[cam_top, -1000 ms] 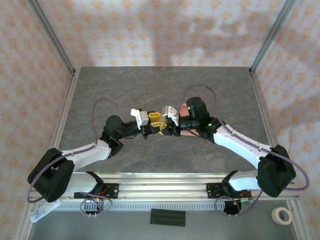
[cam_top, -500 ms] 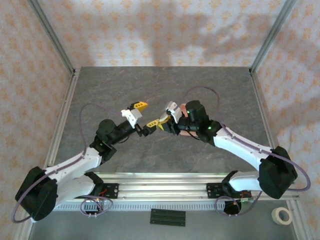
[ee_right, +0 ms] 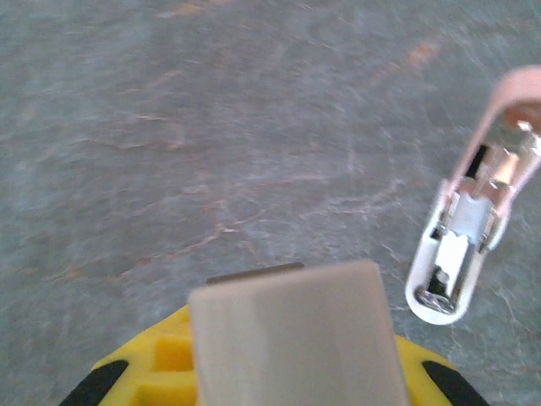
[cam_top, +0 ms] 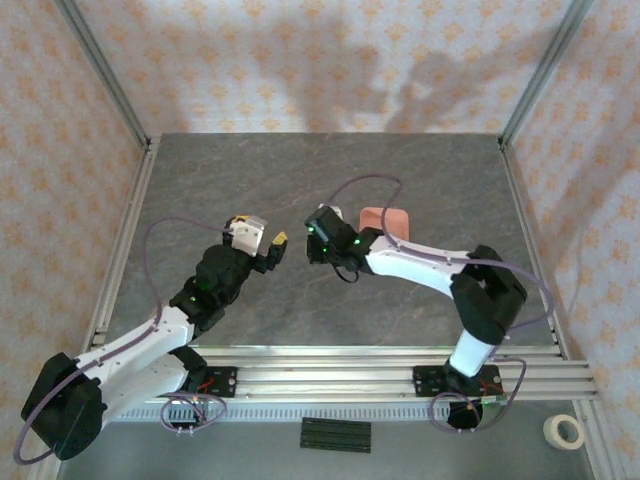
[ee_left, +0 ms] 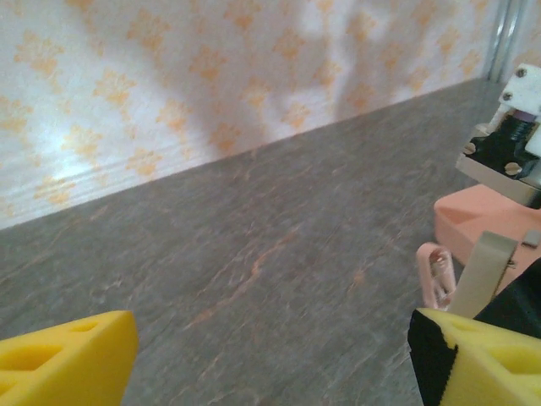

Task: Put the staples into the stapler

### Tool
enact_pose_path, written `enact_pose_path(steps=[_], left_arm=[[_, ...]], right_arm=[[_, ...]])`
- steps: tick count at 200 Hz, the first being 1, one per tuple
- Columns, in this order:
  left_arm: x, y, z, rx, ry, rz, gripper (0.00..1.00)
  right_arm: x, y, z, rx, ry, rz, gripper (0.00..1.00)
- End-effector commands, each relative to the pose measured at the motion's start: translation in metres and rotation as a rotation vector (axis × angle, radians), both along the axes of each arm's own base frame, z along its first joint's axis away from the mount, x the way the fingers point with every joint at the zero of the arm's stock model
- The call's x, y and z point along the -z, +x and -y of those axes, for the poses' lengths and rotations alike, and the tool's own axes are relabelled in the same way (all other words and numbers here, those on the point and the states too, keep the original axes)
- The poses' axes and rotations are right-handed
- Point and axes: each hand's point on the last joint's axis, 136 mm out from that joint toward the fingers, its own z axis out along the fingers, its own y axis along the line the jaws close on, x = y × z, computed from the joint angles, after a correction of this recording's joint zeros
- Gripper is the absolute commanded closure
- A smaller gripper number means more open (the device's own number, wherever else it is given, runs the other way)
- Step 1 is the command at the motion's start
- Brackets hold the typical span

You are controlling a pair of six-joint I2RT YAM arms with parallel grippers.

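The table [cam_top: 300, 180] is showing a smooth, matt grey stone-look surface with faint rust veins. At the right of the right wrist view the stapler [ee_right: 465, 233] is gleaming, with a glossy pale-pink plastic shell, a white plastic base and bright bare metal inside. The tray [ee_left: 473, 222], at the right edge of the left wrist view, is looking like matt salmon plastic. The left gripper [ee_left: 270, 368] is showing fingers [ee_left: 68, 355] of matt yellow plastic. The walls [ee_left: 169, 85] are looking papery, with a printed pattern.

Stapler [ee_right: 469, 245] and tray [cam_top: 385, 216] centre-right, bare table [cam_top: 250, 170] beyond
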Motion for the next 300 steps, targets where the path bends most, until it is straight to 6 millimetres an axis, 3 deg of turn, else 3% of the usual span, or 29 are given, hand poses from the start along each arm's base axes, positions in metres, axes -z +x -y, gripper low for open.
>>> enact_pose_path(steps=[1, 53, 148, 203, 300], left_arm=[[0.02, 0.001, -0.012, -0.06, 0.063, -0.046, 0.15], [0.027, 0.002, -0.013, -0.071, 0.074, -0.064, 0.15], [0.026, 0.002, -0.015, -0.079, 0.083, -0.06, 0.14], [0.026, 0.002, -0.015, -0.081, 0.085, -0.059, 0.14], [0.028, 0.003, -0.014, -0.079, 0.083, -0.061, 0.14]], right_arm=[[0.015, 0.008, 0.031, 0.252, -0.122, -0.062, 0.85], [0.036, 0.026, 0.014, 0.273, -0.212, -0.126, 0.84], [0.057, 0.046, 0.011, 0.296, -0.221, -0.186, 0.79], [0.068, 0.05, 0.007, 0.29, -0.23, -0.205, 0.62], [0.071, 0.045, 0.005, 0.277, -0.217, -0.223, 0.66]])
